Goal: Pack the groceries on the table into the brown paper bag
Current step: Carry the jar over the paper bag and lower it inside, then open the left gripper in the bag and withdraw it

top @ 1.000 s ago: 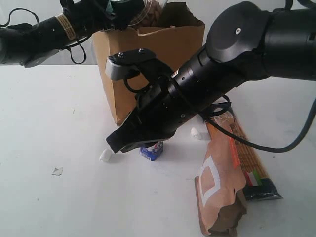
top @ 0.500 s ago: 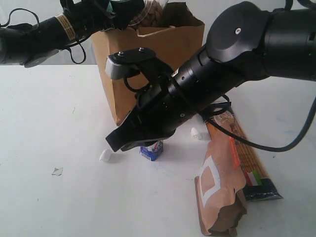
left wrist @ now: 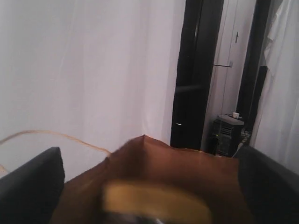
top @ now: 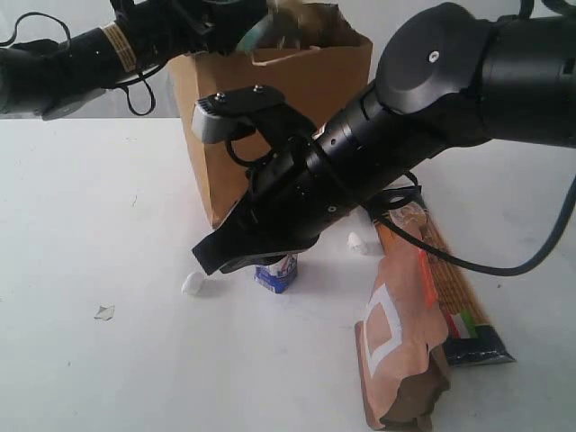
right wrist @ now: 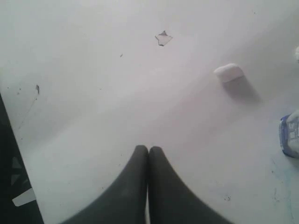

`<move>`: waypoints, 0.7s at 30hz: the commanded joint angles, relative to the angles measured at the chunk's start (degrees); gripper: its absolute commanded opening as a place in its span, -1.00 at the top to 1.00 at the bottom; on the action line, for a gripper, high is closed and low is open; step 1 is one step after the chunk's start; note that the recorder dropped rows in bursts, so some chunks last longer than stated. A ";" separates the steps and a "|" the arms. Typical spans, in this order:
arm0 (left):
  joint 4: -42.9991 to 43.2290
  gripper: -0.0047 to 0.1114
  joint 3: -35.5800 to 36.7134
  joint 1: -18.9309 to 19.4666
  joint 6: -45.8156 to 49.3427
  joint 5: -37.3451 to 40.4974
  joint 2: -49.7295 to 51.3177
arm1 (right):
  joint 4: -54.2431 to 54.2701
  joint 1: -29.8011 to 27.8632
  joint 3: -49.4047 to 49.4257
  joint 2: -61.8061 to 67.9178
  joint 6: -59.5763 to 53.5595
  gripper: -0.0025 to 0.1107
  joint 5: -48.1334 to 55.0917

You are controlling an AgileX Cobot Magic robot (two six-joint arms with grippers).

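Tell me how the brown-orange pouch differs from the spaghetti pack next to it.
The brown-orange pouch is wide and crumpled; the spaghetti pack is long, narrow and straight. The pouch bears a white-outlined window, while the spaghetti pack shows pale strands and a dark end. The pouch appears to lie partly over the spaghetti pack's edge. Both lie flat on the table, outside the paper bag.

The left claw, until now clamped on the tan-lidded clear jar above the brown paper bag, spreads wider. The jar, sharp before, is now a blur sitting lower in the bag's mouth.
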 commanded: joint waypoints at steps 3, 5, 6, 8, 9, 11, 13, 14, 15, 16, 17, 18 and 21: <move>3.02 -0.89 -0.42 -0.08 -0.35 -1.28 -0.97 | -0.24 -0.32 -0.13 -0.54 -0.23 0.96 -0.25; 2.75 -0.89 -0.42 -0.08 -0.35 -1.28 -0.97 | -0.24 -0.32 -0.13 -0.54 -0.23 0.96 -0.25; 2.75 -0.89 -0.42 -0.08 -0.35 -1.28 -0.97 | -0.24 -0.32 -0.13 -0.54 -0.23 0.96 -0.25; 2.75 -0.89 -0.42 -0.08 -0.35 -1.28 -0.97 | -0.24 -0.32 -0.13 -0.54 -0.23 0.96 -0.25; 2.75 -0.89 -0.42 -0.08 -0.35 -1.28 -0.97 | -0.24 -0.32 -0.13 -0.54 -0.23 0.96 -0.25; 2.75 -0.89 -0.42 0.14 -0.35 -1.28 -1.07 | -0.24 -0.32 -0.13 -0.54 -0.23 0.96 -0.25; 2.67 -0.89 -0.42 1.01 -0.35 -1.28 -2.22 | -0.24 -0.32 -0.13 -0.54 -0.23 0.96 -0.25; 2.67 -0.89 -0.42 2.06 -0.35 -1.28 -3.25 | -0.24 -0.32 -0.13 -0.54 -0.23 0.96 -0.25; 2.67 -0.89 -0.42 3.27 -0.35 -1.28 -4.06 | -0.24 -0.32 -0.13 -0.54 -0.23 0.96 -0.25; 2.67 -0.89 -0.42 4.05 -0.35 -1.28 -4.41 | -0.24 -0.32 -0.13 -0.54 -0.23 0.96 -0.25; 3.46 -0.89 -0.42 5.60 -0.56 -1.28 -4.91 | -0.24 -0.32 -0.13 -0.54 -0.23 0.96 -0.25; 4.10 -0.89 -0.42 6.59 -0.56 -1.28 -5.15 | -0.24 -0.32 -0.13 -0.54 -0.23 0.96 -0.25; 8.55 -0.89 -0.42 11.77 -6.92 -1.28 -7.15 | -0.24 -0.32 -0.13 -0.54 -0.23 0.96 -0.25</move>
